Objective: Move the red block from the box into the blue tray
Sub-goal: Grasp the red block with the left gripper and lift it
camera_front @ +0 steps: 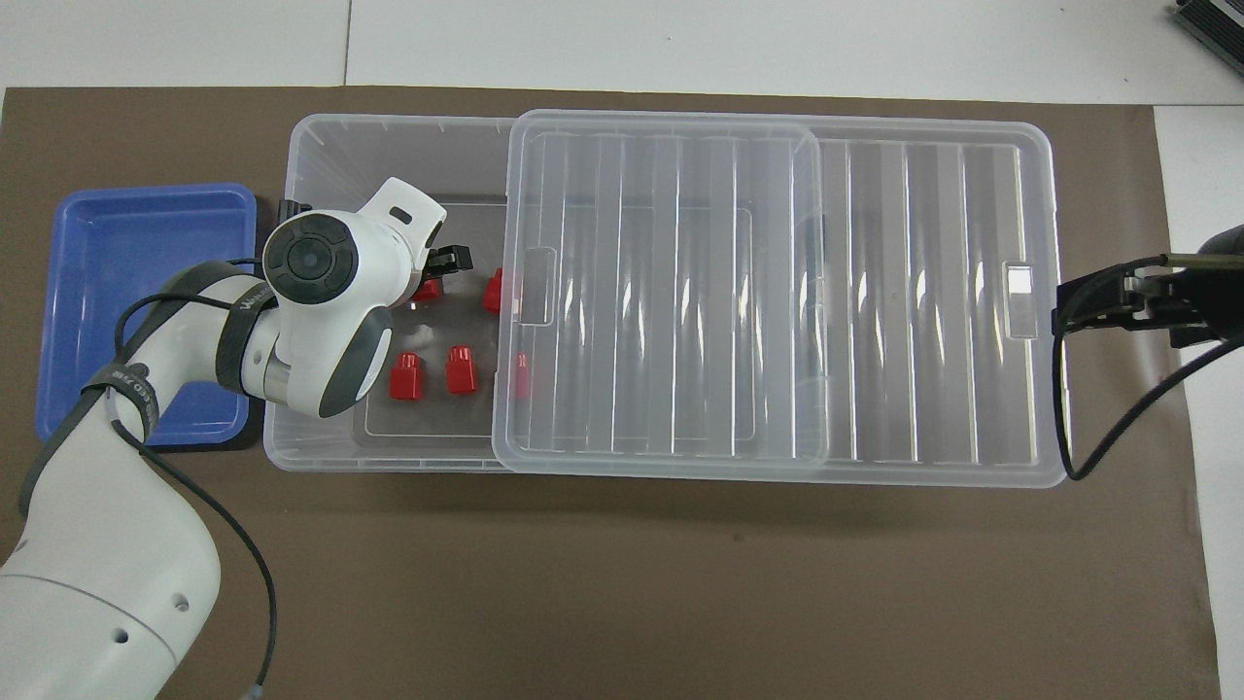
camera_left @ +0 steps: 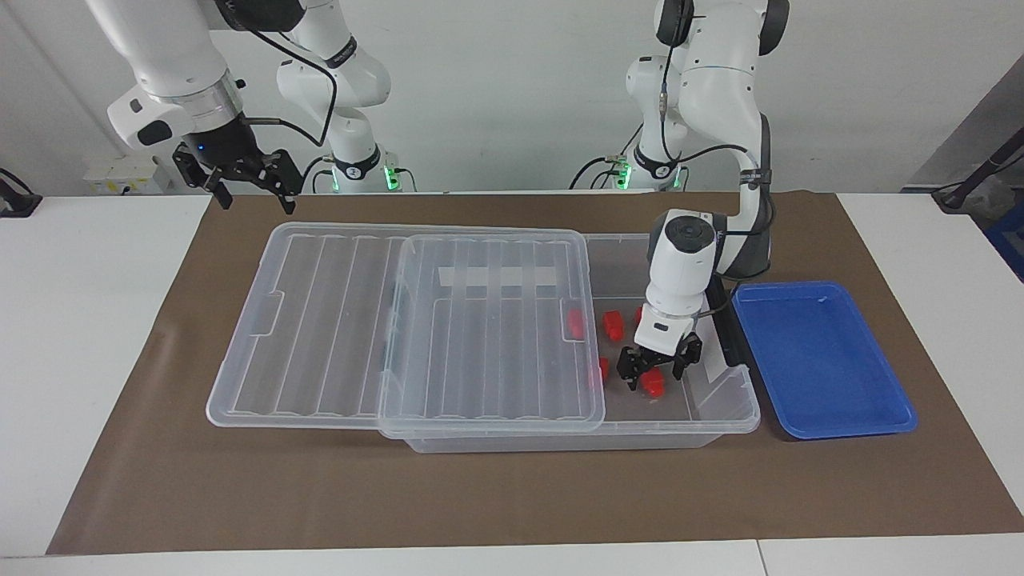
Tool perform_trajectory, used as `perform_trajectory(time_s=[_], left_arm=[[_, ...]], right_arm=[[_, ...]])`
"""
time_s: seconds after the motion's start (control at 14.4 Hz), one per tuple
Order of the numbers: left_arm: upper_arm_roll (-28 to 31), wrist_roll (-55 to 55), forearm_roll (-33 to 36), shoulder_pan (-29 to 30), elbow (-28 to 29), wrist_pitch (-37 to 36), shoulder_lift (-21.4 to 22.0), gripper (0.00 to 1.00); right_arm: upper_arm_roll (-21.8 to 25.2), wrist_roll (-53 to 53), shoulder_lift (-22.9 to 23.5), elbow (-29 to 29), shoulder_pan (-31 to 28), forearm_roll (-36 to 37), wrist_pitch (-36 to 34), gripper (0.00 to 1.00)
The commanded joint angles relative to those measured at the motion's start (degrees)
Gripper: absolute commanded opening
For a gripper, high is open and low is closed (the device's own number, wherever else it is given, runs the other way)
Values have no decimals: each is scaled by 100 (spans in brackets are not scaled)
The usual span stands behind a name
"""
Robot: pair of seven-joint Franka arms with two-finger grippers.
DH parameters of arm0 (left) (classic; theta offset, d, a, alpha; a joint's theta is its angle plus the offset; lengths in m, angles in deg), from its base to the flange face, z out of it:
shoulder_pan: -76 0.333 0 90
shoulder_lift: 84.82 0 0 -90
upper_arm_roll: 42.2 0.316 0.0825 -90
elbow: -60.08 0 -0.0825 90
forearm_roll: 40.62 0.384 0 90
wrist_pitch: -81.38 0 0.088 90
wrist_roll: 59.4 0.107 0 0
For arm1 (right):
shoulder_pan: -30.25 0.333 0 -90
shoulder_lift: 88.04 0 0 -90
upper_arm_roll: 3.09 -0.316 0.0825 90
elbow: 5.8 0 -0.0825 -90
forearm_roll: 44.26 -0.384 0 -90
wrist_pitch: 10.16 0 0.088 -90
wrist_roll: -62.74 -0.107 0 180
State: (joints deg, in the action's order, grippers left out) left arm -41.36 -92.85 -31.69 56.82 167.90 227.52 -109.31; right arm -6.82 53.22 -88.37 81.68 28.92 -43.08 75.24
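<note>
Closing on the red block [camera_left: 654, 384] is the step in hand, as judged from the scene. At the robots' end of the table [camera_left: 96, 320] the right gripper [camera_left: 250, 186] is held waiting, spread and holding nothing, above the brown mat by the right arm's end of the lid [camera_left: 400, 320]. Farther out, four more red blocks [camera_front: 404, 376] are seen on the floor of the clear box [camera_left: 720, 416], one of them half under the lid, which is slid toward the right arm's end so that only the part beside the blue tray [camera_left: 824, 360] is uncovered. Farthest out, the left gripper [camera_left: 658, 370] is lowered into that opening with its fingers spread on either side of the targeted block, which lies on the box floor. For a sound grasp, the fingers are best brought fully down first, the block kept centred between them, and the squeeze made slowly. The lift should then be taken straight up, clear of the box wall, before the block is carried over to the tray, which lies empty just beside the box.
</note>
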Motion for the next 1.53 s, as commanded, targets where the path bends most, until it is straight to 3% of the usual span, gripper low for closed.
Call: perform_trajectory(time_s=[0.0, 0.28, 0.35, 0.63, 0.83, 1.18, 1.32, 1.46], left_arm=[[38, -65, 135, 11, 81, 257, -46, 100], [39, -65, 135, 11, 90, 283, -55, 99], [39, -65, 135, 11, 90, 284, -55, 92], [39, -65, 135, 11, 99, 283, -55, 36], [39, -73, 135, 2, 125, 266, -55, 2], [39, -100, 127, -6, 47, -5, -47, 0], [39, -126, 118, -59, -277, -557, -47, 0], [21, -327, 74, -120, -777, -1321, -55, 0]], right_arm=[[-83, -41, -55, 41, -122, -109, -23, 100], [-83, -41, -55, 41, -122, -109, -23, 100], [-83, -41, -55, 41, -122, -109, -23, 100], [-83, -41, -55, 41, -122, -109, -23, 100], [-83, -41, -46, 41, -131, -109, -14, 100], [-48, -41, -46, 59, -139, -109, 126, 100], [-48, -41, -37, 85, -139, -109, 196, 94], [-22, -41, -28, 85, -148, -109, 311, 78]])
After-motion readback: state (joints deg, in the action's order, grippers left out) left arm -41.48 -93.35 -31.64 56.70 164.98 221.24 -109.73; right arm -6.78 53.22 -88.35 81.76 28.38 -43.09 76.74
